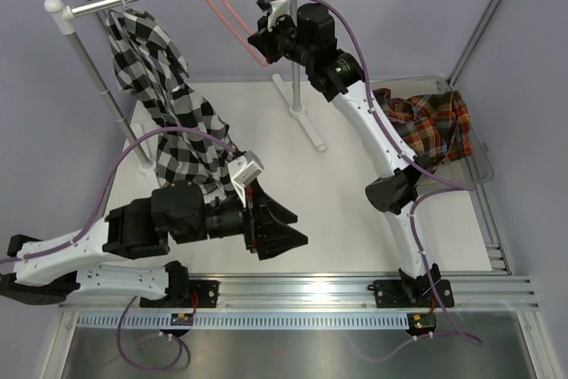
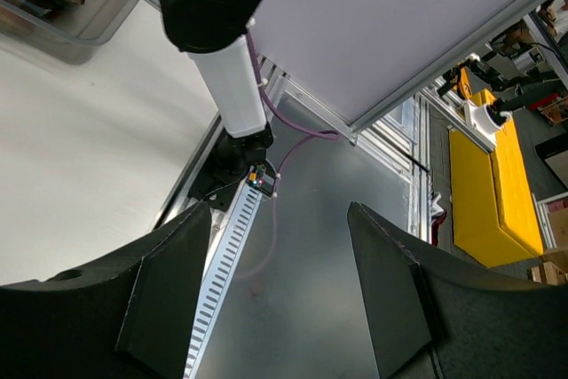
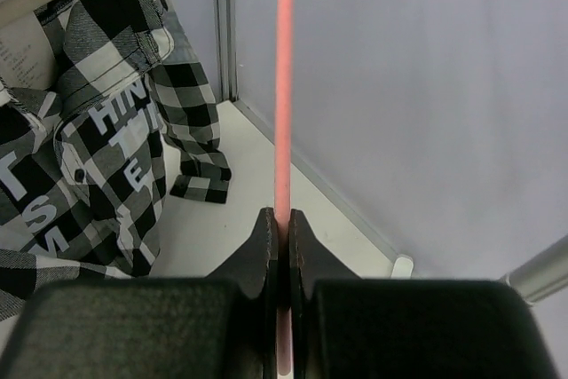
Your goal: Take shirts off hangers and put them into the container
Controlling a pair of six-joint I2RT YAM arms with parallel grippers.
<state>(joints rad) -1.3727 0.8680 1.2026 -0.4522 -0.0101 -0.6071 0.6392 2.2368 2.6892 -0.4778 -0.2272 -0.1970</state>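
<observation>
Right gripper [image 3: 282,224]: clamped on hanger [image 3: 285,86], whose bar runs straight out from my jaws.
Left gripper [image 2: 280,215]: open, empty.
Shirt [image 1: 164,77]: left of those jaws; left arm nearer.

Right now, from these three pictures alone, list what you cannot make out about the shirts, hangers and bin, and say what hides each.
Black-and-white shirt: top view, lower end goes behind the left arm.
Pink hanger: right wrist view, one bar shows; the picture's edges cut off the rest.
Plaid shirt: top view, the right arm crosses its left part.
Bin: left wrist view, the corner cuts off most of it.
</observation>
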